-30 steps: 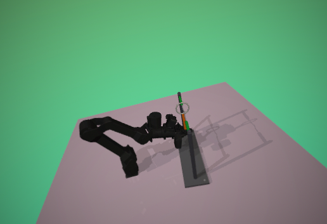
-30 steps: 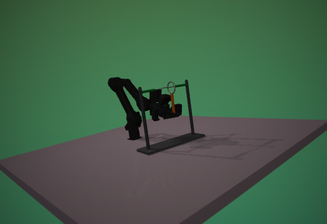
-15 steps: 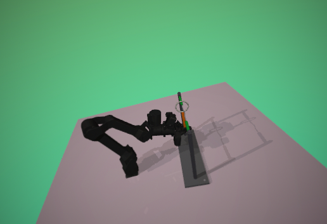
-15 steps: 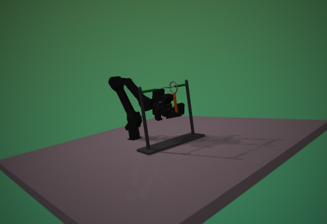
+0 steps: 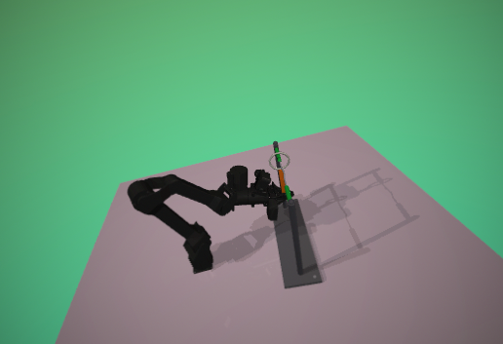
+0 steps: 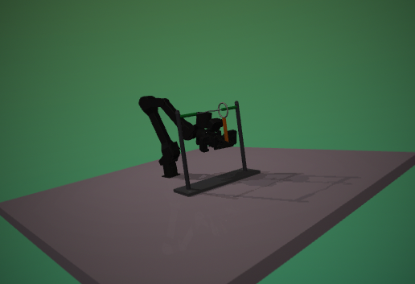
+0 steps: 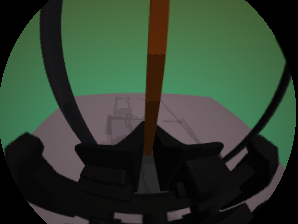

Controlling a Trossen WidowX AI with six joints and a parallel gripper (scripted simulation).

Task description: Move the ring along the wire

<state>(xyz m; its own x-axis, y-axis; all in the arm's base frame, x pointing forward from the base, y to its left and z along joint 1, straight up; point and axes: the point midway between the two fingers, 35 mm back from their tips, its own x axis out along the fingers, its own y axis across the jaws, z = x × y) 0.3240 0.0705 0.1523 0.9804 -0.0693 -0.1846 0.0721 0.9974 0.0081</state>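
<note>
The jaws are clamping the lower end of the slim, matte orange handle, which is rising straight up the middle of the wrist view. The blocky black gripper is sitting near the centre of the exterior view, under the wire. The thin silvery metal ring is encircling the green wire section, just left of the right-hand dark post. The flat grey base plate is resting on the dull mauve table.
</note>
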